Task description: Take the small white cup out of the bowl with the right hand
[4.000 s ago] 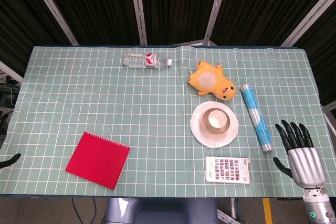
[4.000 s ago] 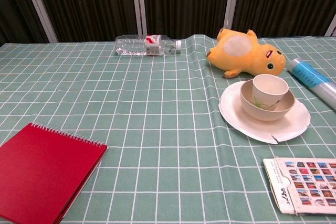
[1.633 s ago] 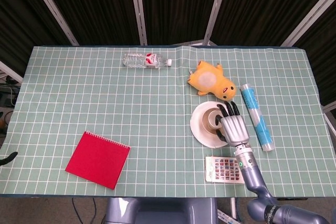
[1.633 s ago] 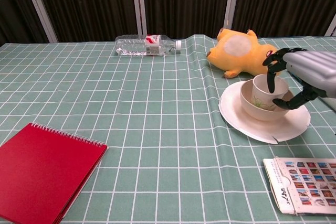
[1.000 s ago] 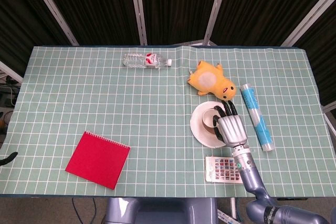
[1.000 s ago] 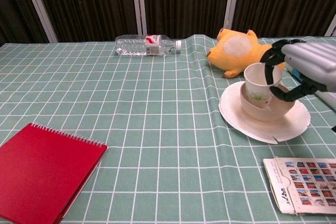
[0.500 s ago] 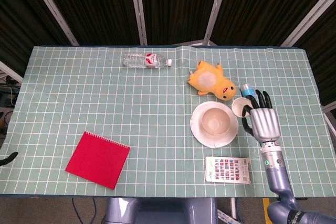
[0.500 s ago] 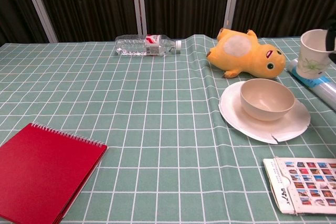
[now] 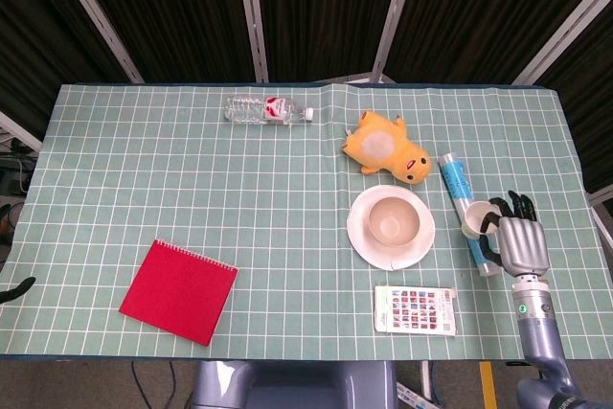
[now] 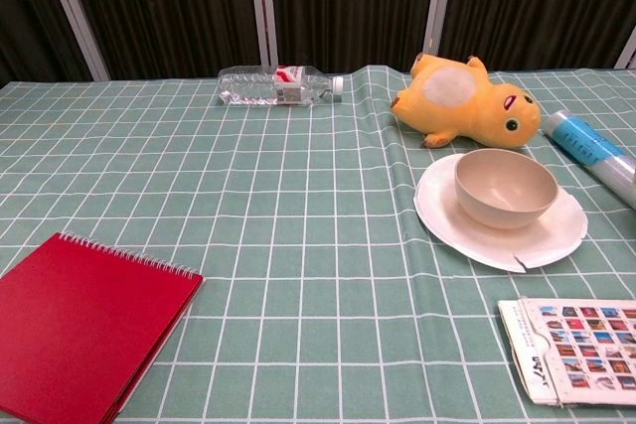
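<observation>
Curled around the small white cup point(image 9: 473, 220): dark fingers point(image 9: 498, 210) of the right hand point(image 9: 517, 239), wrapping its side from the right. Held over the blue-and-clear tube point(image 9: 467, 212), near that tube's near end, well clear of the bowl point(image 9: 391, 218). Whether touching the tube or lifted above it, impossible to tell from the head view. Silver back of the hand turned up toward the head camera, wrist and forearm running down to the table's near right edge. Neither hand nor cup visible in the chest view.

Left of the tube: beige bowl, now with nothing in it, sitting on a white plate point(image 9: 419, 242) with a chipped rim at its near edge point(image 10: 515, 262). Just behind the plate, a yellow plush toy point(image 9: 385, 145) lying on its back. In front of the plate, near the table's front edge, a card of small coloured stickers point(image 9: 415, 309).

Further out: clear plastic water bottle point(image 9: 268, 109) with a red label, lying on its side toward the far edge. Red spiral notebook point(image 9: 179, 291) flat at the near left. Green checked tablecloth point(image 9: 192, 198) under everything.

At the far left edge of the head view, only a dark tip point(image 9: 17, 289) of something off the table, possibly the left hand; finger state impossible to tell.
</observation>
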{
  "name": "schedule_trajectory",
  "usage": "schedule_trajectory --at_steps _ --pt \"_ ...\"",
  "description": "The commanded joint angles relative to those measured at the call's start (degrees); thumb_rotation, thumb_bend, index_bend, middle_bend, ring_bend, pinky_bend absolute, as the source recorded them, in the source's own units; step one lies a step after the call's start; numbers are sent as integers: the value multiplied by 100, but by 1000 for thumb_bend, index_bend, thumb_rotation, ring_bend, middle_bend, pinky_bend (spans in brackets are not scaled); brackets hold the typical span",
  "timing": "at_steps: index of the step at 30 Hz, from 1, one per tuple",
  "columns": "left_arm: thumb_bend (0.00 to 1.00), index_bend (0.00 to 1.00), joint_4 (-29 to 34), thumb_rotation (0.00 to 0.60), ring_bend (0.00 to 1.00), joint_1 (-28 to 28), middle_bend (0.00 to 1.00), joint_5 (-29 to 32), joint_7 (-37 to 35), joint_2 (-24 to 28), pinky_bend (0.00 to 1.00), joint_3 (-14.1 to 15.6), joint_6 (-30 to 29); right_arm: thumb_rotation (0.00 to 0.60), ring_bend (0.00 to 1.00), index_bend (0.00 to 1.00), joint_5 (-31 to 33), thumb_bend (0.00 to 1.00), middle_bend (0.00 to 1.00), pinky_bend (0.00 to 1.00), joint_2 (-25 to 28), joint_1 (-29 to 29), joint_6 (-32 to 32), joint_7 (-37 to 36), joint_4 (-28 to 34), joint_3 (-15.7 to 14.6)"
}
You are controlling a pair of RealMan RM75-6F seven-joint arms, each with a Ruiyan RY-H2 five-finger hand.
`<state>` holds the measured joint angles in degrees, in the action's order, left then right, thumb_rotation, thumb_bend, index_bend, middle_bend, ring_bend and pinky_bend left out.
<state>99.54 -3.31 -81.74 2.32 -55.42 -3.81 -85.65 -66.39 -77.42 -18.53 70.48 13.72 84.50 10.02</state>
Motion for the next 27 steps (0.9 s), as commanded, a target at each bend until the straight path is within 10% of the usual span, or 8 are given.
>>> schedule_trajectory --at_steps 1,27 --pt "0 0 3 600 0 -1 0 -2 3 1 0 1 1 600 0 642 -122 460 187 0 7 81 101 -31 81 -87" --pt "0 0 0 600 0 0 0 -38 -37 19 0 11 -8 600 0 642 -581 434 188 0 91 502 355 -8 810 -604"
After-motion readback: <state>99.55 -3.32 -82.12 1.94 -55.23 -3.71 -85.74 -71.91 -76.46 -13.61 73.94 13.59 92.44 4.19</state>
